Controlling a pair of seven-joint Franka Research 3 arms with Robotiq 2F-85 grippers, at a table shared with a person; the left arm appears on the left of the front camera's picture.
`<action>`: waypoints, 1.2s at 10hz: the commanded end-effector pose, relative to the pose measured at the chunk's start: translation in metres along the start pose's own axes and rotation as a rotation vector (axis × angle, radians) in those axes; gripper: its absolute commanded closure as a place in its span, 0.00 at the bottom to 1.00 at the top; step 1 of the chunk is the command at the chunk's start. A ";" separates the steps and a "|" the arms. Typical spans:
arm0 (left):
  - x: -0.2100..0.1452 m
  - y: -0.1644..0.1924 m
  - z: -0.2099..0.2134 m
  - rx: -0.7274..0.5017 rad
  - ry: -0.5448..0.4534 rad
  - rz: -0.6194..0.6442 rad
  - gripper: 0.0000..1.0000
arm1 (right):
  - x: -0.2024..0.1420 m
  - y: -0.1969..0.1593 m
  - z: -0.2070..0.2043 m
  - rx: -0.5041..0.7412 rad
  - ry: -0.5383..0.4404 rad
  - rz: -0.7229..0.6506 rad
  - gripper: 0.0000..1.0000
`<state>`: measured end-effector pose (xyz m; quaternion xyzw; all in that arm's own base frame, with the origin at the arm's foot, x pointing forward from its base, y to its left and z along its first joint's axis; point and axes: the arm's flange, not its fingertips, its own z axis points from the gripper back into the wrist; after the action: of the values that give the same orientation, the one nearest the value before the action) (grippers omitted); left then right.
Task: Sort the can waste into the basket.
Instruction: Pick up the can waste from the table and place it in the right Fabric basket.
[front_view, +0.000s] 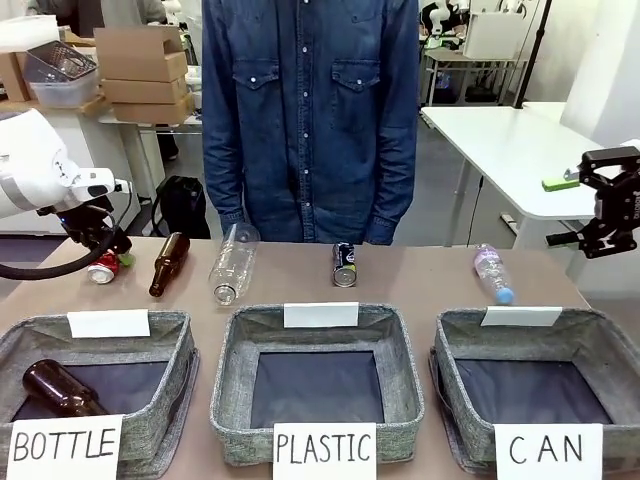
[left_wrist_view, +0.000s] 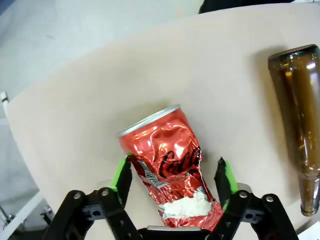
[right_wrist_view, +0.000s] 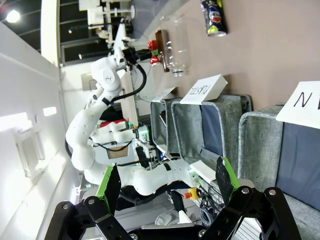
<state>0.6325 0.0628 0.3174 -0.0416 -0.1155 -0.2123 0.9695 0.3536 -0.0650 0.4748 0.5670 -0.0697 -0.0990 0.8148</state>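
Baskets (front_view: 530, 345) labelled BOTTLE, PLASTIC, CAN (red can (left_wrist_view: 170, 172) dented).

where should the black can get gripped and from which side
Grip the black can across its round midsection, coming from above. It lies on its side on the table, end toward the baskets, so fingers should straddle its curved sides, not its flat ends. Space either side looks free.

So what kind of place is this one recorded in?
Probably a robotics lab or workshop set up for a waste-sorting demo: labelled bins on a table, stacked cardboard boxes and white work tables behind, plus another robot arm nearby.
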 end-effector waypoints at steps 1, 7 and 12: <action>0.002 -0.001 -0.001 0.045 0.016 0.012 1.00 | 0.001 0.001 0.000 0.015 0.002 0.026 0.00; -0.002 0.003 0.010 0.041 -0.022 0.035 1.00 | 0.001 0.001 0.000 0.015 0.002 0.026 0.00; -0.086 -0.048 0.197 -0.150 -0.450 -0.184 1.00 | 0.001 0.001 0.000 0.015 0.002 0.026 0.00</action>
<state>0.5643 0.0682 0.4625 -0.0900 -0.2689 -0.2323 0.9304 0.3539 -0.0653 0.4757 0.5665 -0.0706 -0.0986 0.8151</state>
